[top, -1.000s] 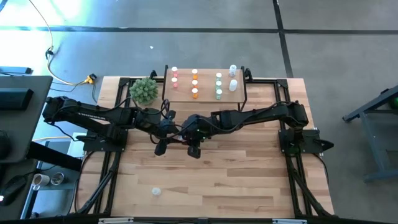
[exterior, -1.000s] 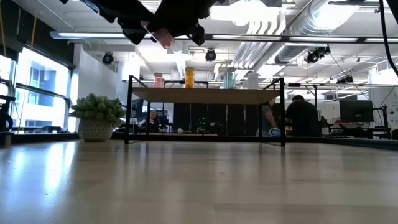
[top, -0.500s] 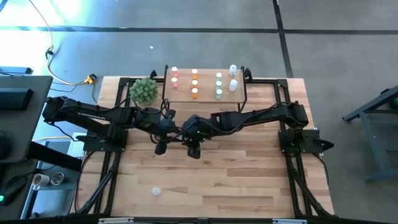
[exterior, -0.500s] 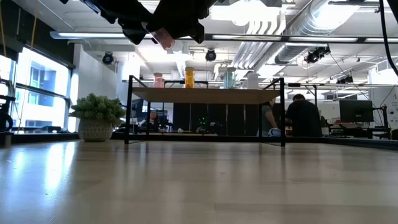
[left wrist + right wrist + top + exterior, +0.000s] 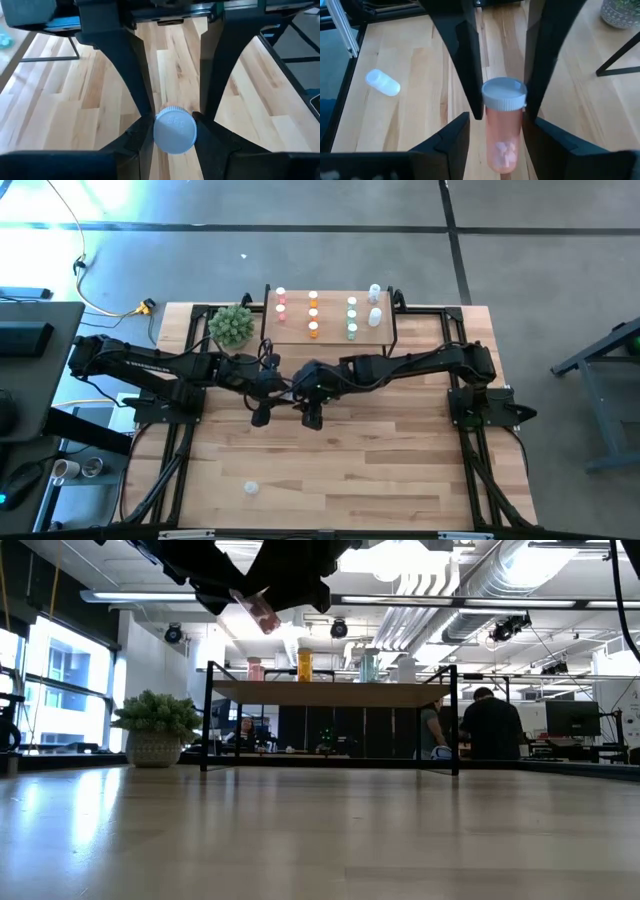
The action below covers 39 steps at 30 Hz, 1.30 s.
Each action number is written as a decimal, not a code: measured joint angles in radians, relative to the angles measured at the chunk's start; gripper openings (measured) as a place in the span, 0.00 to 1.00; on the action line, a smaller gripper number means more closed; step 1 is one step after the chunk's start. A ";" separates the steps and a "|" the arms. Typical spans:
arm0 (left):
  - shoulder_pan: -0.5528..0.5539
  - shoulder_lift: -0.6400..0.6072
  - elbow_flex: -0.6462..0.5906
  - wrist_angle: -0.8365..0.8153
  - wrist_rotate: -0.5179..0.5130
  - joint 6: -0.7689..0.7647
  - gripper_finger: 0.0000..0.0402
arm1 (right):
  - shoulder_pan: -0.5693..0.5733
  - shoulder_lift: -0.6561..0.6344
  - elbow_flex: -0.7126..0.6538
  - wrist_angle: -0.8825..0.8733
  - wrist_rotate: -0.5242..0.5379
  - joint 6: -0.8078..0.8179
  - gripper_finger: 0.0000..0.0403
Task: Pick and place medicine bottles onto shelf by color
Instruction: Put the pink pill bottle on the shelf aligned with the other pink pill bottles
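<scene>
A pink medicine bottle [image 5: 503, 135] with a white cap hangs high above the table's middle, seen tilted in the low view [image 5: 262, 612]. My left gripper [image 5: 174, 131] is shut on it. My right gripper [image 5: 496, 150] is open, with one finger on each side of the bottle's body and a gap on both sides. The shelf [image 5: 296, 330] stands at the far edge on thin black legs. Pink [image 5: 280, 302], orange [image 5: 313, 312], green [image 5: 352, 318] and white [image 5: 375, 305] bottles stand upright on it in columns. My left gripper pinches the bottle's white cap [image 5: 174, 131] between its two fingers [image 5: 142, 137]. The fingers slant down from the table's left side and lie along the bottle. The cap faces back toward the wrist. The bottle is lifted clear of the table and tilted, its body pointing toward my right gripper.
A white bottle [image 5: 252, 488] lies on its side near the table's front edge and also shows in the right wrist view [image 5: 382, 82]. A spiky green plant [image 5: 232, 325] in a pot stands left of the shelf. People sit in the room beyond the table.
My right gripper's fingers have come apart from the pink bottle. The bottle has tipped a little in my left gripper's hold, and its free end has sunk. Both arms have stayed where they were.
</scene>
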 joint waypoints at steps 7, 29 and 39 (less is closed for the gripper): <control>0.000 0.000 0.000 -0.024 -0.022 0.000 0.27 | -0.019 -0.025 0.000 -0.023 -0.003 0.005 0.43; 0.138 0.000 0.275 -0.479 -0.261 0.090 0.27 | -0.081 -0.188 0.001 -0.183 0.019 -0.044 0.43; 0.379 0.000 0.454 -0.607 -0.217 0.092 0.28 | -0.168 -0.211 0.002 -0.279 0.019 -0.039 0.43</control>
